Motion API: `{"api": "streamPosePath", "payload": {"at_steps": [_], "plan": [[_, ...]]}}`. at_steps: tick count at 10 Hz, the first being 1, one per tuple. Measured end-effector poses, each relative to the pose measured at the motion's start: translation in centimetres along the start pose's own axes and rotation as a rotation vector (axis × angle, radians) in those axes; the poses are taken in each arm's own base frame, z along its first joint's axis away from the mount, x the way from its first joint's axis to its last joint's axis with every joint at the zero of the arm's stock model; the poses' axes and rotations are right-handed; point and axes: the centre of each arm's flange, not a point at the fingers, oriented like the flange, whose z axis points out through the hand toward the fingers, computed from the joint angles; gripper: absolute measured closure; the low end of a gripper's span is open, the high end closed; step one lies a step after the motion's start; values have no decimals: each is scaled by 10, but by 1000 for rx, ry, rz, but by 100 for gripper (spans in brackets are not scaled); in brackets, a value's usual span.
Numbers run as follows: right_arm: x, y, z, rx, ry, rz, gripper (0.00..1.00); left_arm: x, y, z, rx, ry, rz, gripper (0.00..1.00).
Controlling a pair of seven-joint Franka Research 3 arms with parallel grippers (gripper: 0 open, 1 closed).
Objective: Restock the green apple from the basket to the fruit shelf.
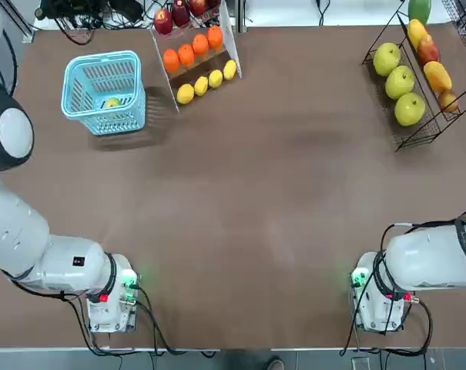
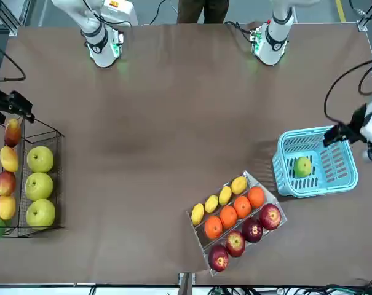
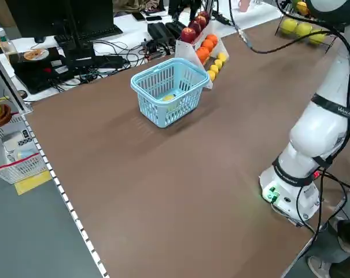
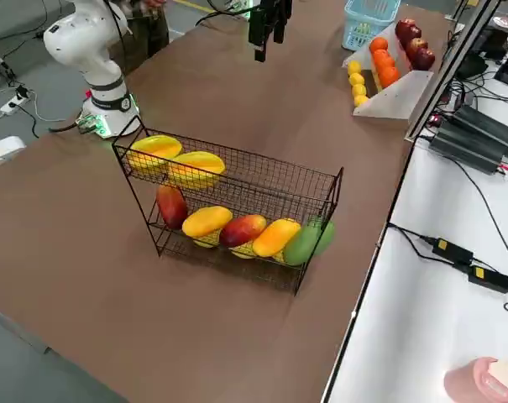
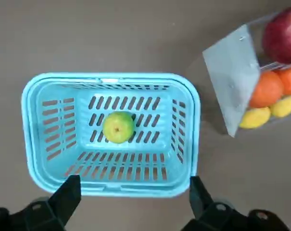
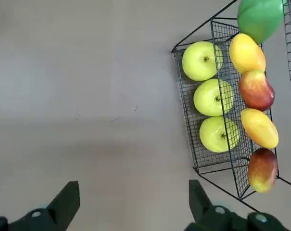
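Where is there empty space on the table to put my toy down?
The wide middle, between the blue basket and the wire fruit shelf, is bare, and so is the stretch between the two arms. It's crowded where the clear fruit stand sits close beside the basket.

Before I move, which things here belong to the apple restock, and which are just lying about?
Job:
- green apple
- light-blue basket
- black wire fruit shelf
- left gripper, open above the basket

Lying about:
- clear stepped fruit stand
- pink cup
- right gripper, idle beside the shelf
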Motion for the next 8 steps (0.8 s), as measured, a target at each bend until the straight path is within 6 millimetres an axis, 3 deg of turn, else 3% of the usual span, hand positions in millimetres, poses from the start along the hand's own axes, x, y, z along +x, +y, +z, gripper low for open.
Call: {"api": "streamPosePath", "payload": {"at_steps": [3,5,8], "plan": [[0,-1,0,10,0,1,0,-3,2,67,5,31,3,0],[0,-1,0,11,-1,1,0,-12,-8,110,5,31,-12,1],[0,-3,1,12,-6,-3,0,-25,-22,138,9,-17,-34,3]]}}
